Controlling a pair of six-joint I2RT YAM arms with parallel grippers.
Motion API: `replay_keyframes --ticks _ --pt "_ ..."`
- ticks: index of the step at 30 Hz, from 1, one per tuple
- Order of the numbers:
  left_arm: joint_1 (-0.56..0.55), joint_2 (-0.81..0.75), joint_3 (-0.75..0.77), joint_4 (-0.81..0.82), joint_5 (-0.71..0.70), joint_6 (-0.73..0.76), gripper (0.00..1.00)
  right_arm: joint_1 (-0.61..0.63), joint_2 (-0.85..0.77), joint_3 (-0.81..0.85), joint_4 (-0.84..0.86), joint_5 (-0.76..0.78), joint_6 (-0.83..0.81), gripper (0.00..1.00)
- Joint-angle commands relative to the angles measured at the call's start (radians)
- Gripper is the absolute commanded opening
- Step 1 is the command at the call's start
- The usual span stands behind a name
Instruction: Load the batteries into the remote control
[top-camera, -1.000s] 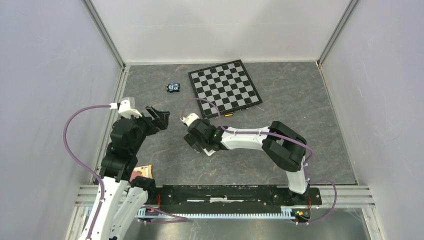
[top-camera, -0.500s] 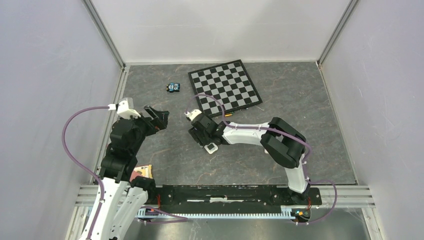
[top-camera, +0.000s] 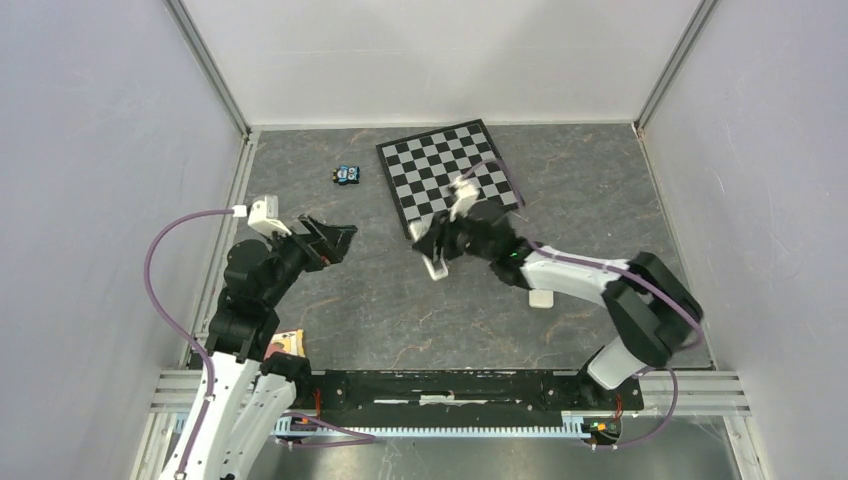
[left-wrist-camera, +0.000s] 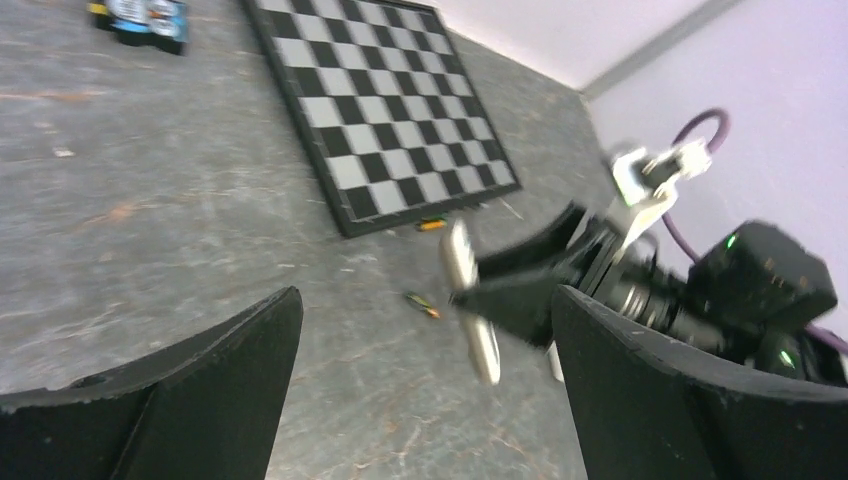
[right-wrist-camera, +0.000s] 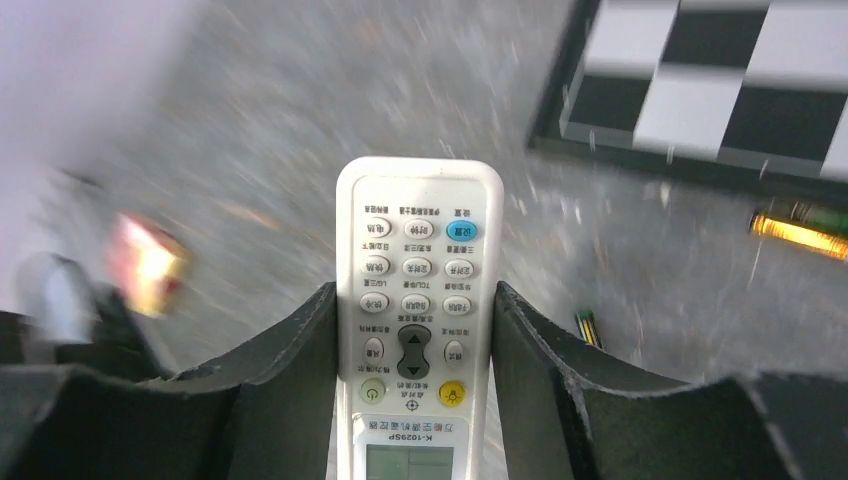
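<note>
Remote control (right-wrist-camera: 418, 300) now nearer chessboard (right-wrist-camera: 700, 80) (batteries (right-wrist-camera: 800, 232) beside)

- Left arm (top-camera: 245, 300) rises from its base, bent at the elbow, forearm angled up and right.
- Left gripper (top-camera: 335, 240) hangs with jaws wide apart, holding nothing.
- Right arm (top-camera: 570, 280) stretches out low to the left.
- Right gripper (top-camera: 434, 248) clamps the remote (right-wrist-camera: 417, 300) by its long sides.
</note>
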Motion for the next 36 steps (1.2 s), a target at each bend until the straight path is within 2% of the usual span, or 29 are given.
replay_keyframes --ticks 1,5,7,10,12,17,20,23,28,32,36 --pt "0.004 0.021 -0.043 0.246 0.273 -0.093 1.0 -0.11 -0.157 -0.103 0.595 -0.321 0.335 0.27" --pt "0.003 0.103 -0.087 0.558 0.533 -0.213 1.0 -0.144 -0.163 -0.129 0.936 -0.392 0.61 0.27" --pt "0.0 0.17 -0.069 0.639 0.622 -0.258 1.0 -0.154 -0.131 -0.121 1.125 -0.403 0.751 0.27" --pt "-0.031 0.261 -0.044 0.702 0.676 -0.286 1.0 -0.159 -0.04 -0.081 1.363 -0.402 0.967 0.26" --pt "-0.063 0.3 -0.035 0.74 0.669 -0.294 1.0 -0.157 -0.005 -0.056 1.431 -0.397 1.035 0.25" --pt "-0.146 0.352 -0.027 0.873 0.661 -0.348 1.0 -0.157 -0.031 -0.062 1.352 -0.386 0.989 0.23" --pt "-0.185 0.361 -0.032 0.897 0.638 -0.37 1.0 -0.157 -0.046 -0.063 1.319 -0.388 0.958 0.23" --pt "-0.2 0.379 -0.064 0.93 0.569 -0.446 1.0 -0.157 -0.045 -0.059 1.315 -0.383 0.955 0.23" --pt "-0.235 0.446 -0.095 1.098 0.532 -0.566 1.0 -0.153 -0.045 -0.063 1.306 -0.367 0.949 0.23" --pt "-0.264 0.481 -0.08 1.095 0.515 -0.549 0.98 -0.148 -0.052 -0.065 1.294 -0.361 0.938 0.23" --pt "-0.295 0.499 -0.067 1.096 0.516 -0.524 0.9 -0.146 -0.058 -0.072 1.285 -0.349 0.935 0.24"
